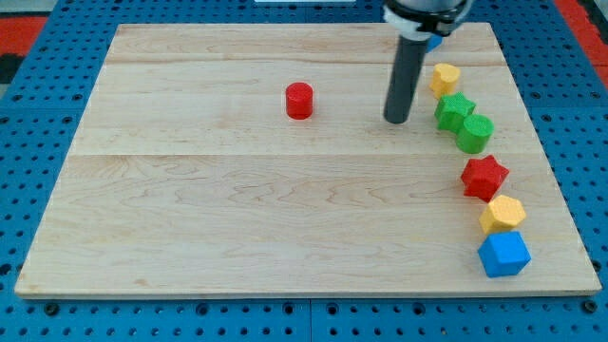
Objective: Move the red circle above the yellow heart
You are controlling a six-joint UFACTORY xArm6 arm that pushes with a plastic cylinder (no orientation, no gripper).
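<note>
On the far half of the wooden board (237, 218), the red circle (299, 100) is standing alone, left of centre. Our tip (396, 120) is resting on the wood well to its right, near the green star (454, 111). We are carrying no pincer, only a bare rod holding nothing. Down the right side we are seeing a yellow block (445, 78), the green star touching a green round block (474, 133), a red star (484, 176), another yellow block (502, 215) and a blue cube (503, 255).
</note>
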